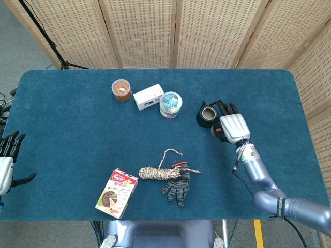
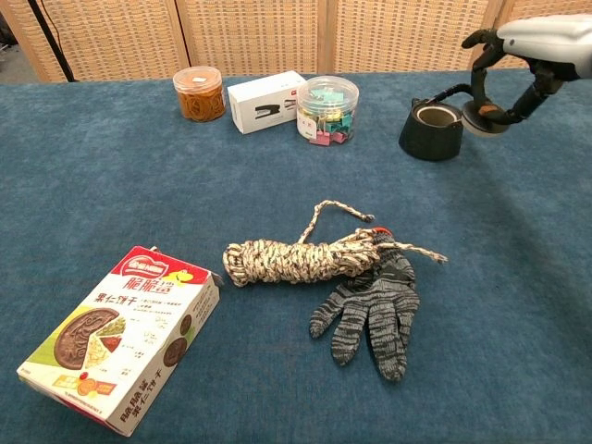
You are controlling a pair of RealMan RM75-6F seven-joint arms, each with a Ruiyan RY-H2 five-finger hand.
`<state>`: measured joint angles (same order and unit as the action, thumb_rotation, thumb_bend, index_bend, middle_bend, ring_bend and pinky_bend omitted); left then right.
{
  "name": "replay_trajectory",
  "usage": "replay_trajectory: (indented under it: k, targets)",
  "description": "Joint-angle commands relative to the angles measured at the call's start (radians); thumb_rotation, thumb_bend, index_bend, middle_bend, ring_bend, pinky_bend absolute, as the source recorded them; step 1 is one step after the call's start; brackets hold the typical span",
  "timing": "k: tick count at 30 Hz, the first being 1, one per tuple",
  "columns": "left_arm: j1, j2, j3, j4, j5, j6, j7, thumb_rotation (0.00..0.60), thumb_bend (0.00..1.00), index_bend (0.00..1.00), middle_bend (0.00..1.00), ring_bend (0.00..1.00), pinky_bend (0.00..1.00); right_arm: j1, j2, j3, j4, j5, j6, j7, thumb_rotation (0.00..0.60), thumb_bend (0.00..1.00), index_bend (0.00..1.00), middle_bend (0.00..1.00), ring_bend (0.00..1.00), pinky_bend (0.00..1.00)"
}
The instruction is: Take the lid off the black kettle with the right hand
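Observation:
The black kettle [image 1: 206, 115] [image 2: 431, 131] stands on the blue table with its mouth uncovered. Its round lid [image 2: 487, 119] hangs in the air just right of the kettle, pinched under my right hand [image 1: 232, 127] [image 2: 536, 54]. In the head view the hand covers only part of the lid, and its left side shows beside the palm. My left hand [image 1: 6, 164] hangs off the table's left edge, fingers apart and holding nothing.
At the back stand an orange jar [image 2: 199, 92], a white box [image 2: 267, 101] and a clear tub of clips [image 2: 327, 109]. A rope bundle [image 2: 305, 255], a grey glove [image 2: 372, 313] and a snack box [image 2: 125, 333] lie nearer the front.

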<state>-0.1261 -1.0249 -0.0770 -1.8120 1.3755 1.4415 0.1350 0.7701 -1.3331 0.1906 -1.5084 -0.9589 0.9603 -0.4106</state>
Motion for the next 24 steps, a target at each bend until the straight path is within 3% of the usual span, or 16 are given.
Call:
replay_trajectory:
  k: [1,7,15,24]
  targets:
    - [0.003,-0.002,0.005,-0.001,0.009,0.005,0.004,0.600,0.05,0.00,0.00,0.00,0.00,-0.052,-0.009,-0.077,-0.001,-0.115,0.058,-0.003,0.600,0.47,0.61,0.00,0.00,0.00]
    - [0.006,0.004,0.015,-0.003,0.017,-0.003,-0.003,0.600,0.05,0.00,0.00,0.00,0.00,-0.079,-0.088,-0.125,0.102,-0.193,0.061,0.030,0.600,0.47,0.62,0.00,0.00,0.00]
    - [0.003,0.004,0.017,-0.006,0.017,-0.012,0.004,0.600,0.05,0.00,0.00,0.00,0.00,-0.089,-0.150,-0.136,0.185,-0.234,0.039,0.054,0.600,0.47,0.61,0.00,0.00,0.00]
    - [0.007,0.010,0.012,-0.009,0.008,-0.008,-0.007,0.600,0.05,0.00,0.00,0.00,0.00,-0.102,-0.135,-0.129,0.161,-0.276,0.048,0.074,0.600,0.47,0.26,0.00,0.00,0.00]
